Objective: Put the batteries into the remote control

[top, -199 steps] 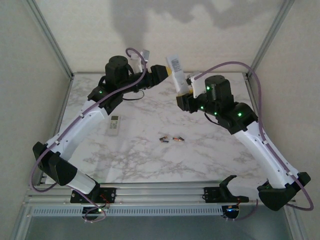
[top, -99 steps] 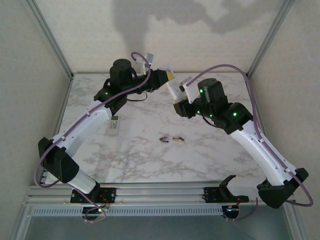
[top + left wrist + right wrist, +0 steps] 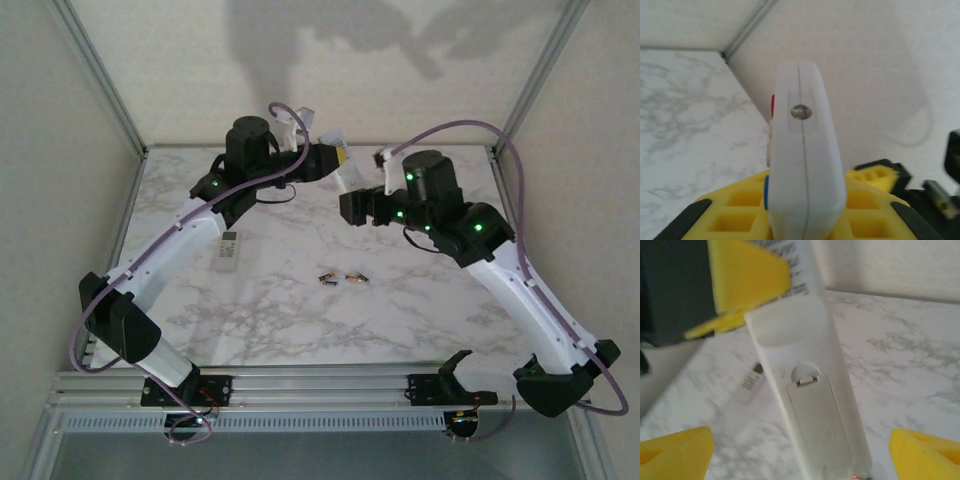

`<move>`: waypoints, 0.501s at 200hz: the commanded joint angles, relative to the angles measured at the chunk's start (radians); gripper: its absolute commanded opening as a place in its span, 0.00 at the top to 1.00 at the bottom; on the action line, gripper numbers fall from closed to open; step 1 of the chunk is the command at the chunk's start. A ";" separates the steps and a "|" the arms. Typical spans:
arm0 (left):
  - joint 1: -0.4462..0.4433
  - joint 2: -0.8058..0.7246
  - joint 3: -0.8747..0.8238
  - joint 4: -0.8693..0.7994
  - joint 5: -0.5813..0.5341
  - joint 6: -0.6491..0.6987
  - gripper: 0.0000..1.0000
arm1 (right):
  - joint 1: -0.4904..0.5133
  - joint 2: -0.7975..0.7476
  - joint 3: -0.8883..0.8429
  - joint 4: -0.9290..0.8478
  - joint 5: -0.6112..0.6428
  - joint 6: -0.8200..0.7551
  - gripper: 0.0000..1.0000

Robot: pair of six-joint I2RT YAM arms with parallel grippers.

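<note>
Several batteries [image 3: 326, 278] lie loose near a small remote [image 3: 228, 250].

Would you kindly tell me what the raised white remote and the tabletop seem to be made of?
Raised remote: probably white plastic, smooth and matte, with a moulded clip-on cover. Tabletop: white with grey veining, marble or a marble-print laminate; unclear which.

print [image 3: 801, 275] on remote [image 3: 812, 405] back, apparently blurred, illegible

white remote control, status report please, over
Left gripper shut on long white plastic remote control. Right gripper open, fingers flanking it. Battery cover closed; several small dark cylindrical batteries on marble table. Smaller white remote lies apart.
</note>
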State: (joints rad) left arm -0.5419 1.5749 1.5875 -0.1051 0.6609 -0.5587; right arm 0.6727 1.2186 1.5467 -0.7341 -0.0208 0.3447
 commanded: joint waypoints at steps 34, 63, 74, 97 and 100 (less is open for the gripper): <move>-0.019 -0.044 -0.011 0.091 -0.018 0.191 1.00 | -0.113 -0.143 -0.130 0.085 -0.101 0.745 0.03; -0.027 -0.064 -0.036 0.118 -0.026 0.177 1.00 | -0.135 -0.204 -0.318 0.287 -0.173 0.944 0.01; -0.028 -0.062 -0.035 0.111 -0.027 0.168 1.00 | -0.136 -0.195 -0.348 0.349 -0.211 0.977 0.01; -0.036 -0.062 -0.039 0.111 -0.028 0.156 1.00 | -0.135 -0.147 -0.350 0.429 -0.281 0.974 0.01; -0.036 -0.062 -0.038 0.112 -0.027 0.154 1.00 | -0.135 -0.142 -0.349 0.433 -0.286 0.972 0.01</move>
State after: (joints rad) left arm -0.5644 1.5520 1.5551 -0.0463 0.6312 -0.4034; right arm 0.5426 1.0416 1.2003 -0.4732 -0.2050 1.2137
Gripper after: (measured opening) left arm 0.211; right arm 0.987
